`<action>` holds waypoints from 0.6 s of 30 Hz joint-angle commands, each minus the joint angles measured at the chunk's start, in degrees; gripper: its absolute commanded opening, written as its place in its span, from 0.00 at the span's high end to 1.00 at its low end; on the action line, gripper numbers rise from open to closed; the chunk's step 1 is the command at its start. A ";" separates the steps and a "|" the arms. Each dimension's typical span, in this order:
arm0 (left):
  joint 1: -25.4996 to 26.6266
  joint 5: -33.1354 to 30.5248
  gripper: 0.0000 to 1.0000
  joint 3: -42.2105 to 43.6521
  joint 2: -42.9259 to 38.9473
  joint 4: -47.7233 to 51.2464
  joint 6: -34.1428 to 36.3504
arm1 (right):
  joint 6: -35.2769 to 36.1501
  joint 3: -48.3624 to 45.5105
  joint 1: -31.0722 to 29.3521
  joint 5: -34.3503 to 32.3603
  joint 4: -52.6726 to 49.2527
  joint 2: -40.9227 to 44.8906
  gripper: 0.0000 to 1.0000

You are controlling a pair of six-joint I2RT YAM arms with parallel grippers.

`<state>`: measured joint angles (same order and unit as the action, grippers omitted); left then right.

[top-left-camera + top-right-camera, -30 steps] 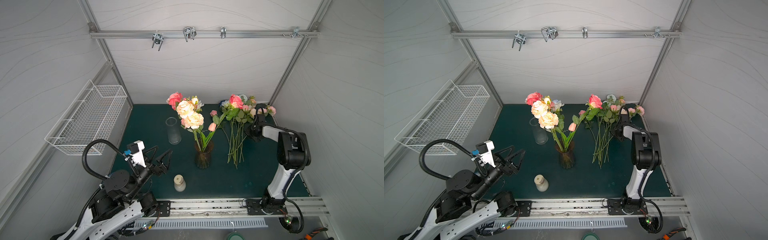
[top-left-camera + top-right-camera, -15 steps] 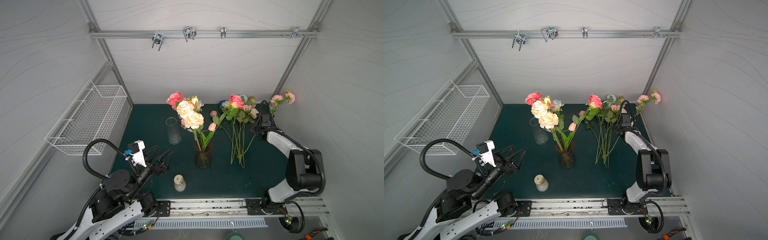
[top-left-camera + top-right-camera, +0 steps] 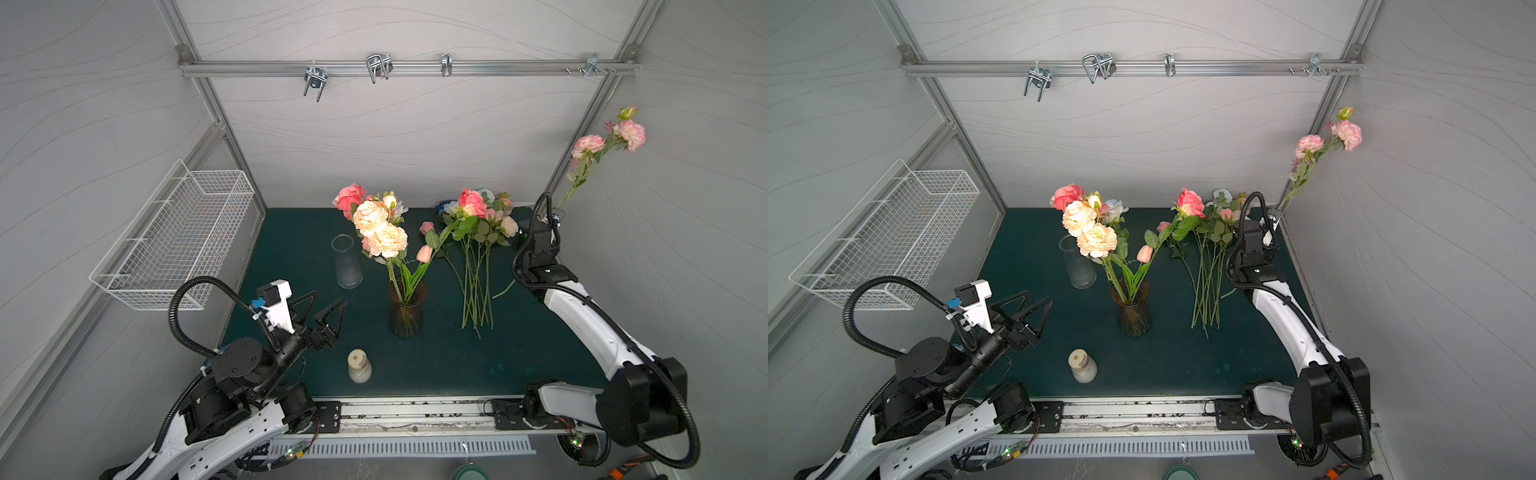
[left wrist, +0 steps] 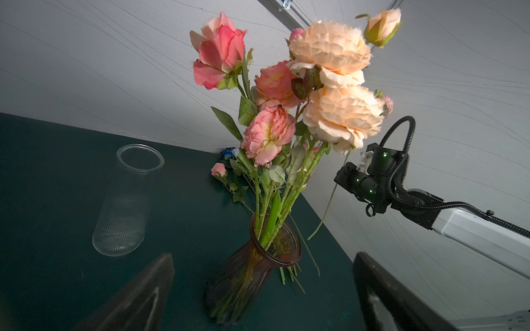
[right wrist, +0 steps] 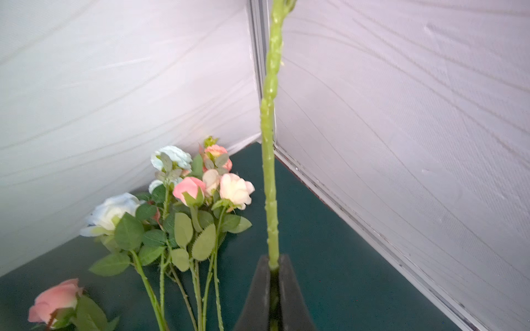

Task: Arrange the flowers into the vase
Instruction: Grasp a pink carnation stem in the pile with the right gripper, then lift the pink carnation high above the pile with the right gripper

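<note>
1. White panelled walls close in a dark green mat (image 3: pixel 291 249). The amber vase (image 3: pixel 407 311) stands near its middle and already holds several coral, pink and cream blooms (image 3: pixel 380 226).
2. The loose flowers (image 3: pixel 478 270) lie on the mat just right of the vase, with their heads toward the back wall.
3. The right gripper (image 5: pixel 274 268) is pinched tight on the green stem (image 5: pixel 269 143) of a pink frilly spray (image 3: pixel 602 139). The spray stands high by the right wall; whether it brushes the wall I cannot tell.
4. The left gripper (image 3: pixel 330 299) hangs left of the vase with its fingers spread wide, gripping nothing.
5. The step in hand looks like carrying the spray to the vase.
   - Swing it over the loose flowers without dragging them.
   - Point the tail below the grip downward and aim it at the open right side of the vase mouth.
   - Lower it slowly along the stem's own line so the leaves do not snag the standing blooms.
   - Release only once the tail sits deep inside.
   - The vase looks top-heavy, so the free gripper could steady it.
</note>
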<state>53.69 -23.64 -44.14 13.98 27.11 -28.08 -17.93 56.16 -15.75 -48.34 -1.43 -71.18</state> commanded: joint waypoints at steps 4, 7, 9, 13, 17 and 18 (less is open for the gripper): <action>0.28 -0.86 0.01 -1.80 0.06 -1.63 0.21 | 8.66 -2.52 -3.11 0.16 10.74 5.36 1.00; 0.27 -0.87 0.01 -1.87 0.03 -1.55 0.21 | 7.95 -4.13 -3.52 5.75 12.54 10.59 1.00; 0.26 -0.80 0.01 -1.90 -0.03 -1.54 0.39 | 7.52 -4.30 -3.63 10.32 12.28 13.99 1.00; 0.27 -1.03 0.01 -1.83 -0.23 -1.62 0.40 | 4.97 -4.65 -4.08 21.30 9.93 22.45 1.00; 0.25 -0.98 0.01 -1.81 -0.37 -1.68 0.39 | 2.09 -1.75 -3.96 38.60 4.32 27.81 1.00; 0.23 -0.97 0.01 -1.66 -0.47 -1.61 0.30 | 1.55 -1.05 -3.94 42.81 3.72 28.50 1.00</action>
<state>53.69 -23.64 -44.14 13.98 27.14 -28.05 -14.59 52.71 -19.40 -20.93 4.54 -44.31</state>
